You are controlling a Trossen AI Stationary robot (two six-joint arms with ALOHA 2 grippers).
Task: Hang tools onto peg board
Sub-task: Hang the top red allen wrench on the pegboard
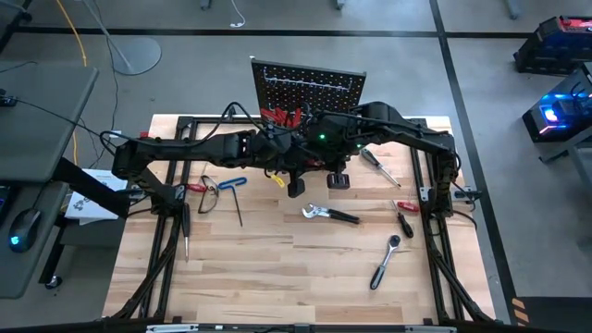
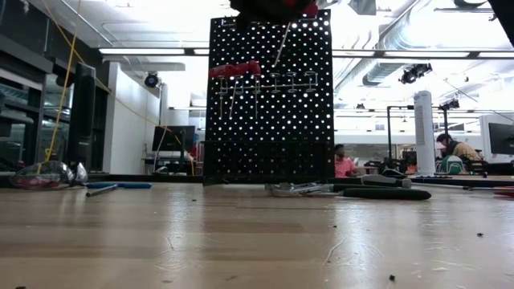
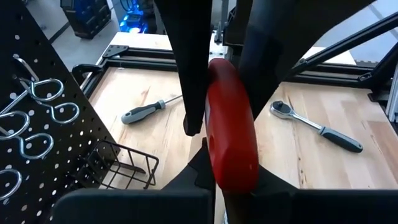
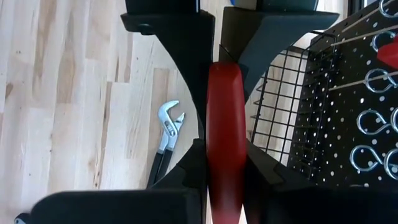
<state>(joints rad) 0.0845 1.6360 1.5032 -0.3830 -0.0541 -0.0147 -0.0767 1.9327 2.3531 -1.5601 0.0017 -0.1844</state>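
Both dark arms meet just in front of the black perforated metal peg board [image 1: 310, 88], which stands upright at the far edge of the pale wooden worktop [image 1: 277, 268]. In the left wrist view the left pincer [image 3: 221, 134] is shut beside a glossy red handle [image 3: 231, 124]; the shaft is hidden behind the fingers. The right wrist view shows the right pincer [image 4: 225, 134] clamped on the same red handle [image 4: 226, 143]. Both are at one tool, though from above the arms cover the spot, and the low view cuts the pincers off at the top edge.

On the board, red-handled hex keys already hang among the silver hooks [image 2: 281, 80], with the black wire basket [image 4: 280, 106] at the bottom edge.

Lying on the worktop are silver pliers with black handles [image 1: 330, 214], a chrome ratchet [image 1: 386, 261], a grey-handled screwdriver [image 3: 142, 112] and a blue-handled T-key [image 1: 231, 183].
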